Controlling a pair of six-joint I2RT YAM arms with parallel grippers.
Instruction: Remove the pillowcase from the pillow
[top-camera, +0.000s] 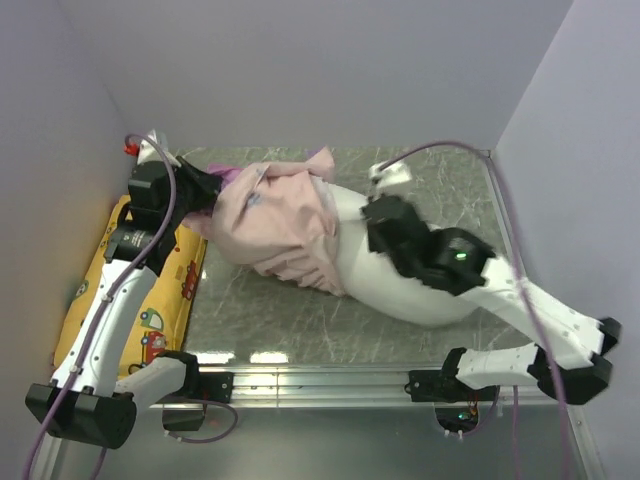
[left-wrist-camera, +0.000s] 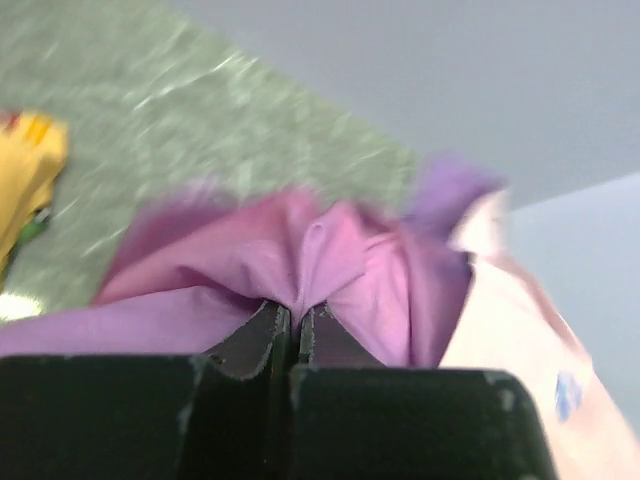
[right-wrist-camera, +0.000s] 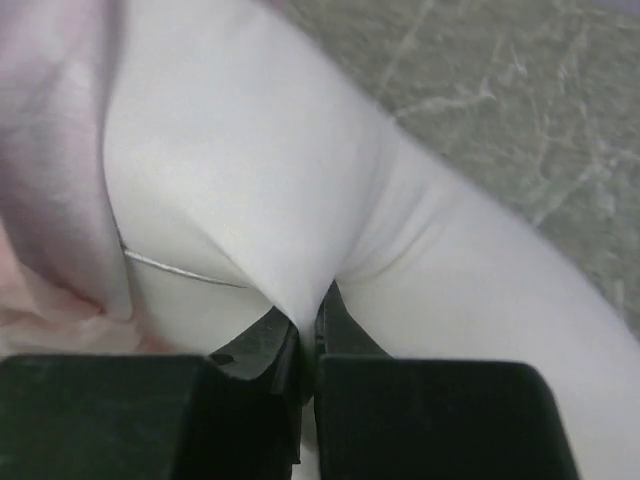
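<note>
The pillowcase (top-camera: 275, 225) hangs bunched above the table's centre-left, turned mostly to its pale pink inside, and still covers the left end of the pillow. The white pillow (top-camera: 400, 285) sticks out of it toward the right. My left gripper (top-camera: 205, 190) is shut on a fold of purple pillowcase (left-wrist-camera: 320, 260) fabric at its left end; in the left wrist view the gripper (left-wrist-camera: 296, 312) pinches that fold. On the pillow's upper side, my right gripper (top-camera: 380, 225) is shut on a pinch of white pillow (right-wrist-camera: 300, 200) cloth, seen between its tips (right-wrist-camera: 308, 320).
A yellow vehicle-print cushion (top-camera: 160, 300) lies along the left wall under my left arm. The green marbled table (top-camera: 290, 320) shows in front of the pillow. Walls close in on the left, back and right. A metal rail (top-camera: 320, 380) runs along the near edge.
</note>
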